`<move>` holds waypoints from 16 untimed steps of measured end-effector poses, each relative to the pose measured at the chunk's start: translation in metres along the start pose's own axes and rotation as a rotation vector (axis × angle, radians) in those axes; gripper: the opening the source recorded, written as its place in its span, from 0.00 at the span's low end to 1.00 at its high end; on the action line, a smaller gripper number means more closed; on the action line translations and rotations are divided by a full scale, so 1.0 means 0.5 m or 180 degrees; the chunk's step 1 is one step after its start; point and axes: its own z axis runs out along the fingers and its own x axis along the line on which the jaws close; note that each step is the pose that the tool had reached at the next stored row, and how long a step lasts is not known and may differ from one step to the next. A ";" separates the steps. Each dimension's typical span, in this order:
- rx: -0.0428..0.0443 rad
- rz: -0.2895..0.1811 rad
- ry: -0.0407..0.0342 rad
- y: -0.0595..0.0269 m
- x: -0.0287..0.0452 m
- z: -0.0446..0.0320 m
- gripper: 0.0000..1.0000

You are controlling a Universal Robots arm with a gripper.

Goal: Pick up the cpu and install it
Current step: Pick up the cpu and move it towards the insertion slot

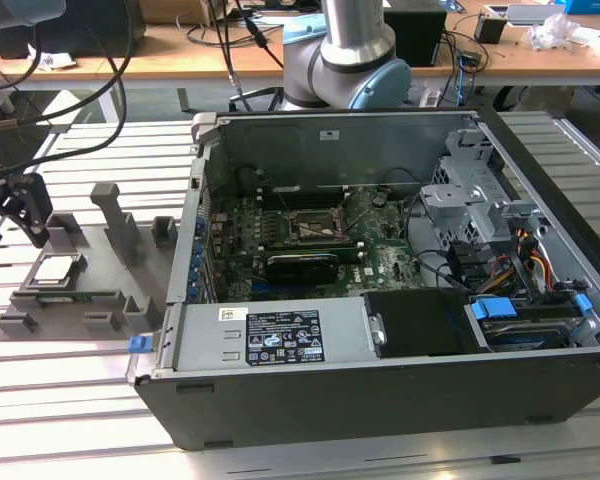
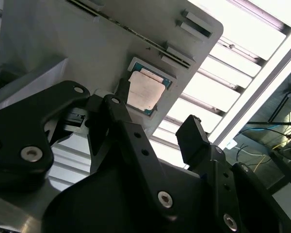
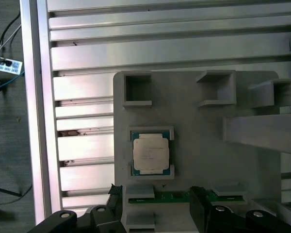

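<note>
The cpu [image 1: 58, 268] is a small square chip with a silver-grey top, lying flat in a recess of the grey fixture tray [image 1: 110, 295] at the exterior view's left. My gripper [image 1: 15, 238] hangs just above it, open, with nothing between its black fingers. In the first wrist view the cpu [image 3: 150, 153] sits framed by the tray's corner tabs, a little beyond my gripper [image 3: 156, 194]. In the second wrist view the cpu [image 2: 145, 91] shows past my gripper [image 2: 157, 109]. The dark socket [image 1: 315, 228] lies on the motherboard inside the open computer case [image 1: 380, 400].
Upright posts [image 1: 115, 215] rise from the tray beside the cpu. A green memory strip [image 3: 172, 197] lies in a tray slot near my fingers. The case's left wall [image 1: 185, 260] stands between tray and motherboard. Drive cages and cables [image 1: 500, 250] fill the case's right side.
</note>
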 end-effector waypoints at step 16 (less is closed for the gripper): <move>0.0000 0.0000 0.0000 0.000 0.000 0.023 0.66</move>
